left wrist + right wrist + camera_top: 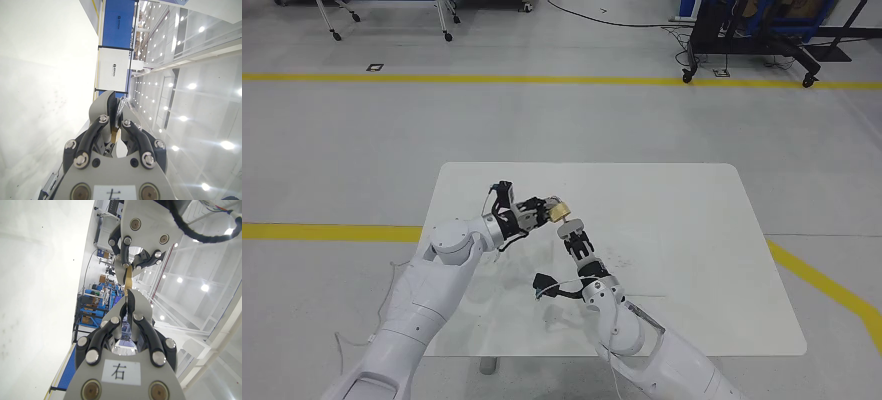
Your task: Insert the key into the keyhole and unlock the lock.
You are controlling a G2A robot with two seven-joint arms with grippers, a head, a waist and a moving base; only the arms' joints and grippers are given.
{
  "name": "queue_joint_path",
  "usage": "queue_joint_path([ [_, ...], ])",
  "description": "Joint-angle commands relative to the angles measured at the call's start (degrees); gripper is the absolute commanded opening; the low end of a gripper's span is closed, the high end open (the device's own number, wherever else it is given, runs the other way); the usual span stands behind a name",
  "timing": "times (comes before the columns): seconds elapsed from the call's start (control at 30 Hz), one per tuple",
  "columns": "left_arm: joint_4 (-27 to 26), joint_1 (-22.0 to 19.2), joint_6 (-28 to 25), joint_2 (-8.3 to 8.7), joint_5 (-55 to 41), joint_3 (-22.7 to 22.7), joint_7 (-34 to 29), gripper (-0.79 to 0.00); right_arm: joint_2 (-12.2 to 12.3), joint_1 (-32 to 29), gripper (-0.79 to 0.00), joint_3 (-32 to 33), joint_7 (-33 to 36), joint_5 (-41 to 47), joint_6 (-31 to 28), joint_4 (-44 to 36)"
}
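Both arms are up over the white table point(682, 250), a little left of its middle, with the grippers tip to tip.

Left gripper point(540, 211): fingers closed tight on the lock point(559, 211), a small brass padlock. From the left wrist view the silver shackle point(121, 107) sits pinched between the two finger pads, and the brass body sticks out at the side of the fingers, towards the right gripper. The lock is held in the air, clear of the tabletop.

Right gripper point(128, 295): fingers drawn together, only a thin slit between the black pads. At the tips they pinch a small brass piece, the key point(126, 291). From the right wrist view the key points straight at the end of the lock body that sticks out of the left gripper, and it meets that end. Cannot tell how far the blade sits in the keyhole, or whether it is in at all, as the joint is too small to read.

From the top view the right gripper comes up from the near side and the left gripper comes in from the left. The lock sits between them, just beyond the right fingertips
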Motion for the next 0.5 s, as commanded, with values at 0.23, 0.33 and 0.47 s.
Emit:
queue_joint_path([
  [0.23,-0.15,-0.17,0.07,0.06,2.91,1.13,-1.2,-0.785,0.02,-0.05,-0.785,0.06,0.14,0.0,-0.6,-0.2],
  [0.33,-0.12,-0.23,-0.18,0.06,2.92,1.17,-1.6,-0.785,0.04,-0.09,-0.785,0.15,0.33,0.0,-0.56,-0.32],
  [0.47,0.01,-0.3,-0.21,0.05,2.88,1.14,-1.66,-0.785,-0.05,-0.51,-0.474,0.45,0.47,0.0,-0.48,-0.56],
])
